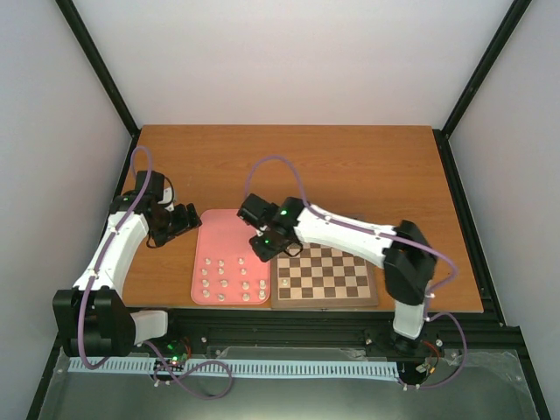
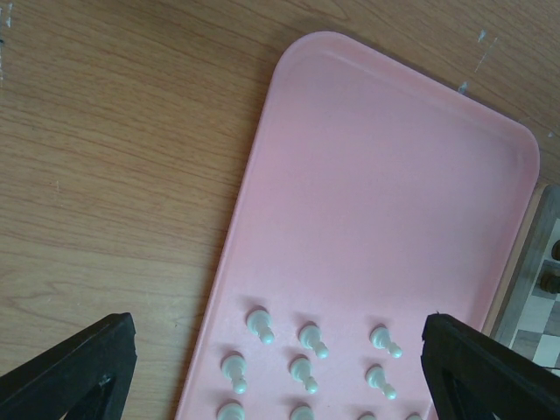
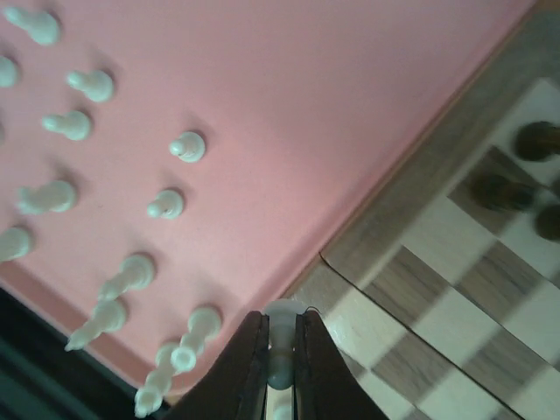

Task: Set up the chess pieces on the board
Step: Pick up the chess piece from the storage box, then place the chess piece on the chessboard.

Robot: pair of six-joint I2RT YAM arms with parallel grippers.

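The right gripper [image 3: 281, 339] pinched a white chess piece [image 3: 284, 310] over the board [image 3: 378, 234] border; the left gripper [image 2: 278, 332] gaped wide above the tray [image 2: 385, 175], empty

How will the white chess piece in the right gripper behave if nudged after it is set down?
Probably very light: the white chess piece is tiny between the fingers of the right gripper. It likely tips easily, being tall over a narrow base. Its round shape may roll once down.

Your right pinches, your left gapes.
Your right arm [image 1: 350, 232] stretches left, right gripper [image 3: 282, 328] pinched on a piece [image 3: 283, 308]; your left gripper [image 2: 280, 350] hangs farther left, fingers spread.
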